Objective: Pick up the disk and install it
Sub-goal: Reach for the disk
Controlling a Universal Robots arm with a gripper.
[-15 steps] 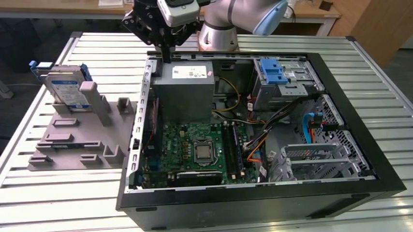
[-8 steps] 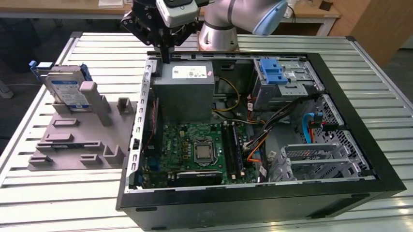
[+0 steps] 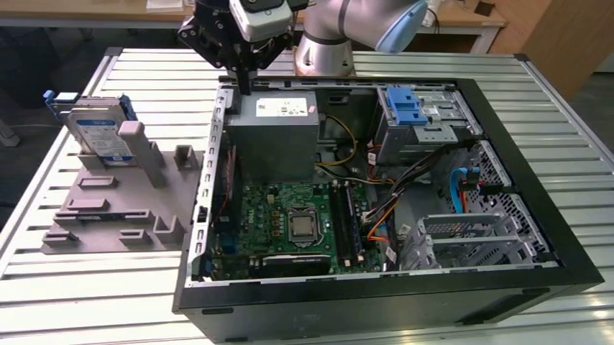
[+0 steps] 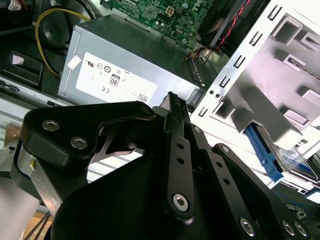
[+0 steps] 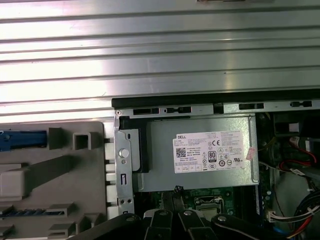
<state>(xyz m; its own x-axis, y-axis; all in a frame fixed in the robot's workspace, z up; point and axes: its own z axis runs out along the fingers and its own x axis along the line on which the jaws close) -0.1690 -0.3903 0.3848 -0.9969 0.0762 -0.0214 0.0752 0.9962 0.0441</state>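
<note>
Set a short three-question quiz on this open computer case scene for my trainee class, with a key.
1. True or false: the black gripper is holding the flat silver-grey disk with the blue plastic bracket.
2. Where is the disk? A) upright in the grey plastic holder on the slatted metal table, at the exterior view's left of the black computer case; B) lying flat inside the case; C) between the gripper's fingers.
3. Which part inside the case is nearest the gripper?
Key: 1 false; 2 A; 3 the grey metal power supply box with the white sticker.
</note>
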